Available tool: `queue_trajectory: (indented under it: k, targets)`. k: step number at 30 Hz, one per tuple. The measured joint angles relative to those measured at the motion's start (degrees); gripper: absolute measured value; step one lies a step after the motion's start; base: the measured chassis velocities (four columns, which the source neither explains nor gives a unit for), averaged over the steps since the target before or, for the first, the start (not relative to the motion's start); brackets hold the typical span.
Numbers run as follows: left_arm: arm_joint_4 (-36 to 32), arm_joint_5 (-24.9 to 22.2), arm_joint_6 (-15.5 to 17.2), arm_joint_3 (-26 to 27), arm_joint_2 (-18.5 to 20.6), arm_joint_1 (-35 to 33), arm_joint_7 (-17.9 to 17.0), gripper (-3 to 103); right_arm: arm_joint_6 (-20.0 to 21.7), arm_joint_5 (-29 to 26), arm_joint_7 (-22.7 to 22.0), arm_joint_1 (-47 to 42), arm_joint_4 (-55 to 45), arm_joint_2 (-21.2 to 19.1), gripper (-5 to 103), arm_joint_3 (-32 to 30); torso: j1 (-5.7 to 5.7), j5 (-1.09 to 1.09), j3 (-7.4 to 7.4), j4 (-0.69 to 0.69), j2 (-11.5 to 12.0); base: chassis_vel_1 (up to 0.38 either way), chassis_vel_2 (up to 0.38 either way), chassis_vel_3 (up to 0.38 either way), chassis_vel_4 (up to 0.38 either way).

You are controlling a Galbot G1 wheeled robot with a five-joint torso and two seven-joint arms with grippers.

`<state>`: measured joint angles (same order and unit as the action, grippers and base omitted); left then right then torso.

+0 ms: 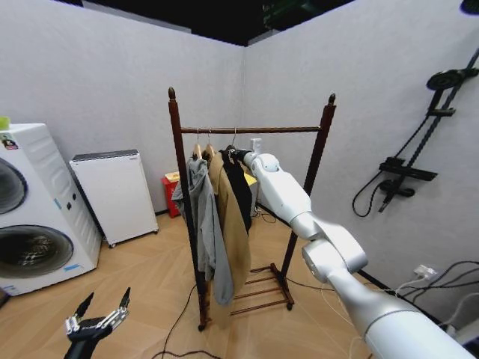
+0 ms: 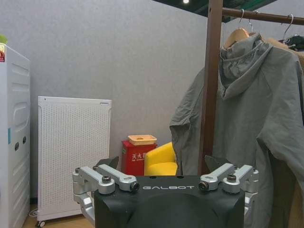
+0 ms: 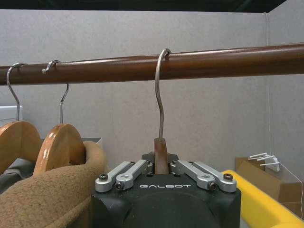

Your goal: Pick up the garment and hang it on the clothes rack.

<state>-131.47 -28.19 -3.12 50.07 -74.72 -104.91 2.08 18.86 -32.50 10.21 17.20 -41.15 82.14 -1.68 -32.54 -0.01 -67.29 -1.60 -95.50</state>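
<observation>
My right gripper (image 3: pixel 161 167) sits in the lower middle of the right wrist view, fingers drawn in tight around the dark wooden neck of a hanger (image 3: pixel 160 154), just under its wire hook (image 3: pixel 161 92). That hook is already looped over the top bar of the clothes rack (image 1: pixel 251 130), which runs across the upper middle of the head view. The garment (image 1: pixel 241 187) hangs black and limp below my wrist at the centre of that view, just beside a tan coat (image 1: pixel 233 224) and a grey hooded jacket (image 1: pixel 206 224) on their own hangers.

I judge the garment soft, light and shapeless (pinched anywhere, the cloth would only bunch and slide), so the stiff hanger neck is the right place to hold: it carries the whole weight and steers the hook. The hook is thin smooth wire on polished wood, and I'd expect it to slip sideways easily.

My left gripper (image 1: pixel 99 313) waits low in the lower left of the head view, fingers spread wide, holding nothing.
</observation>
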Motion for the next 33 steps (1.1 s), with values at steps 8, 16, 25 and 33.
queue_trajectory:
  k: [8, 16, 25, 33]
  targets:
    - [0.0, 0.0, 0.0, 0.0, 0.0, 0.01, 0.0, 100, -0.76, 0.32, -0.73, -5.1, -9.09, -4.17, 25, 0.18, -0.06, 0.02, -0.03, -0.03, 0.02, 0.0, 0.0, 0.0, 0.0]
    - [0.0, 0.0, 0.0, 0.0, 0.0, 0.01, 0.01, 100, -6.82, 1.15, -0.6, -6.06, -10.26, -6.64, 52, -1.4, -0.05, 0.0, -0.02, -0.01, 0.02, 0.0, 0.0, 0.0, 0.0]
    - [0.0, 0.0, 0.0, 0.0, 0.0, 0.01, -0.01, 100, -2.78, -1.49, -6.07, -23.1, -37.23, -21.68, 85, -9.31, -0.04, 0.03, -0.01, -0.06, 0.02, 0.0, 0.0, 0.0, 0.0]
    - [0.0, 0.0, 0.0, 0.0, 0.0, 0.01, 0.01, 100, 0.43, -7.94, -12.15, -48.85, -63.47, -31.05, 100, -26.01, -0.03, 0.04, -0.01, -0.03, 0.02, 0.0, 0.0, 0.0, 0.0]
